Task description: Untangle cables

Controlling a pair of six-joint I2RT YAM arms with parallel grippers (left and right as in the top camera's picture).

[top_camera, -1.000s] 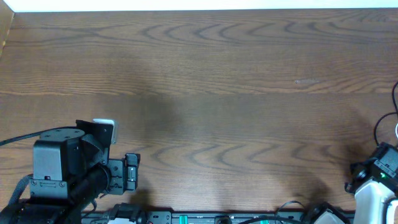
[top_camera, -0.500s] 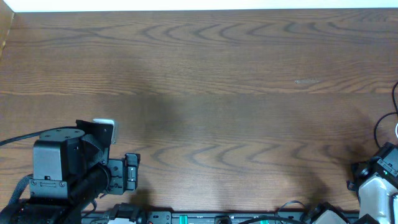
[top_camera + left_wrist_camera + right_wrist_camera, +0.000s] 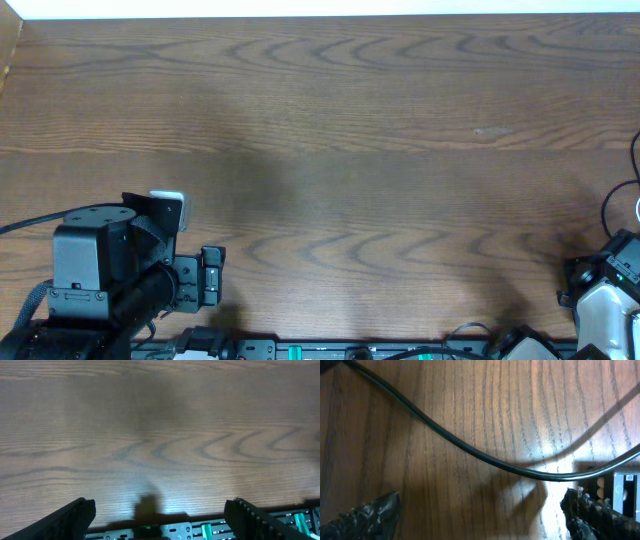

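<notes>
1. The overhead camera is fixed above and looks straight down on the dark brown wood-grain bench [image 3: 330,120] from far off. My black left arm [image 3: 100,270] sits in its lower left corner and my grey right arm [image 3: 605,305] at its lower right edge.
2. The left wrist camera sits high and looks at a slant across the bench, with my black left fingers [image 3: 70,520] in its bottom corners. It shares with the overhead the silver rail with green fittings [image 3: 300,352] along the near edge.
3. The right wrist camera faces almost straight down, very near the wood, with my black right fingers [image 3: 367,512] in its bottom corners. I cannot tell which patch of the overhead view it covers.
</notes>
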